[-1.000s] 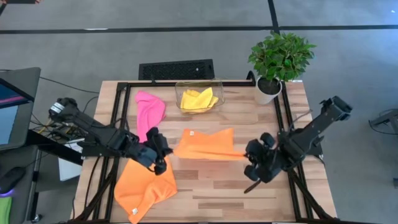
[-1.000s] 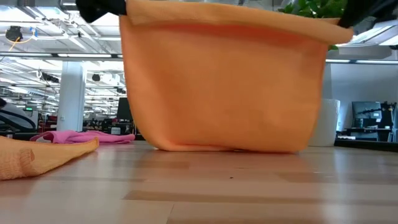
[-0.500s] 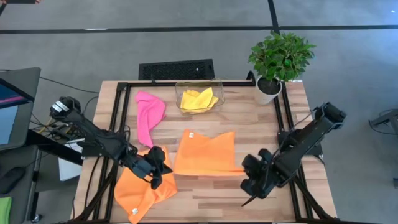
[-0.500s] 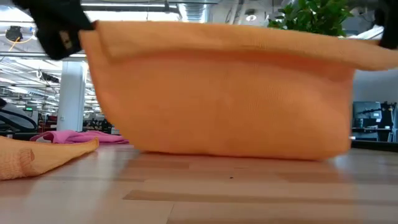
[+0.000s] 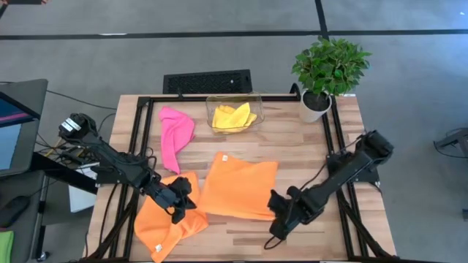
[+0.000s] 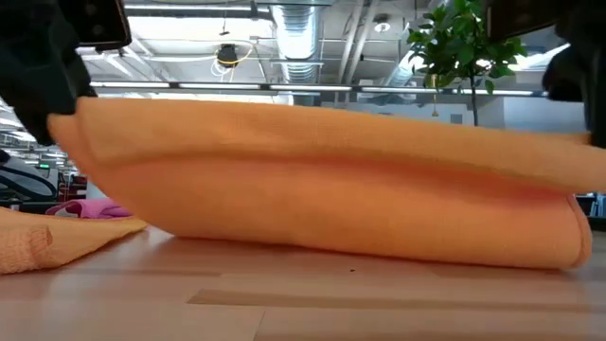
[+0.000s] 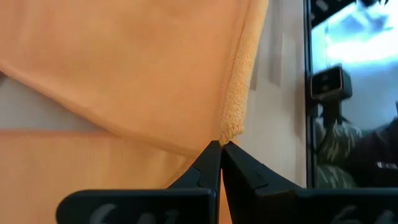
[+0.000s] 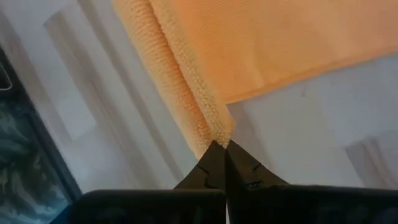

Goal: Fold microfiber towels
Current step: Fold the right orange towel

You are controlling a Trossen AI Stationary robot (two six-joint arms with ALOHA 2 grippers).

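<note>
1. Over the last second both arms have drawn the orange towel [image 5: 238, 188] toward the bench's six o'clock edge and lowered it: it hung upright as a curtain in the low view, and now its far part lies on the wood, its near edge still held up.
2. That reads as the towel being laid out before the first fold; the held edge still sits well off the wood.
3. The left pincer [image 5: 180, 205] is clamped on the towel's corner at about seven o'clock of the cloth; the right pincer [image 5: 276, 212] is clamped on the corner at about five o'clock.
4. The towel spreads from both pincers toward twelve o'clock, near bench centre.
5. Waiting: a second orange towel [image 5: 162, 223] under the left arm, a pink towel [image 5: 175, 132], and a yellow towel [image 5: 234, 117] in the clear bin [image 5: 256, 101].
</note>
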